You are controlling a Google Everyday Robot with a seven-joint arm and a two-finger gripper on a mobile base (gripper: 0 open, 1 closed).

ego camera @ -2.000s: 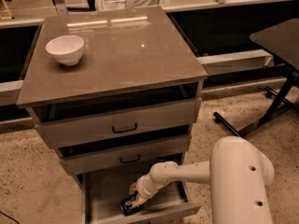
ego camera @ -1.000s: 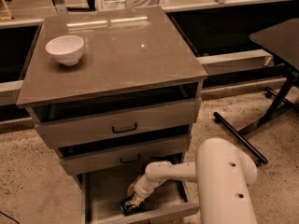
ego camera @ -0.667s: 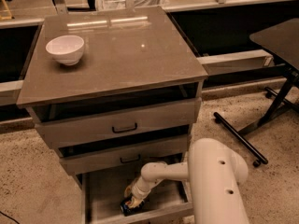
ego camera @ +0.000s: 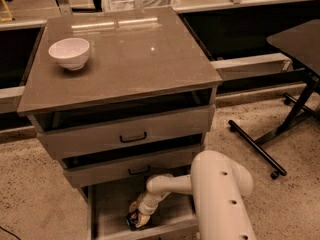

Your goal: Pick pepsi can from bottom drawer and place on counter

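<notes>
The counter (ego camera: pixel 135 64) filled the upper centre of the frame, a glossy grey-brown slab. Below it, both upper drawers (ego camera: pixel 165 126) stood a little proud of the cabinet face. At the right edge you had the dark table (ego camera: pixel 300 41) with its black legs on the speckled floor.

Your arm (ego camera: pixel 220 194) took up the lower right. Its thick white housing sat just beside the cabinet, and a slimmer link reached left into the bottom drawer (ego camera: pixel 107 211), which was pulled out at the bottom centre. The white bowl (ego camera: pixel 69 52) sat in the upper left, near the counter's far left corner, well apart from the rest.

The gripper (ego camera: pixel 138 217) was down inside the bottom drawer, near its front, right at the pepsi can (ego camera: pixel 131 220). The can lay low on the drawer floor, touching or just beside the claw. I could not tell whether the claw was open or had closed on it.

The risks, as I judged them:
- If the claw did not close square, the can's smooth, round side could have slipped out or rolled toward the drawer's left wall.
- The middle drawer's front stood behind the reach, so lifting up and back could have caught the wrist or can against it. Drawing outward first looked safer.
- On the counter, setting down close to the bowl could have knocked it. The open right half looked the better place.
</notes>
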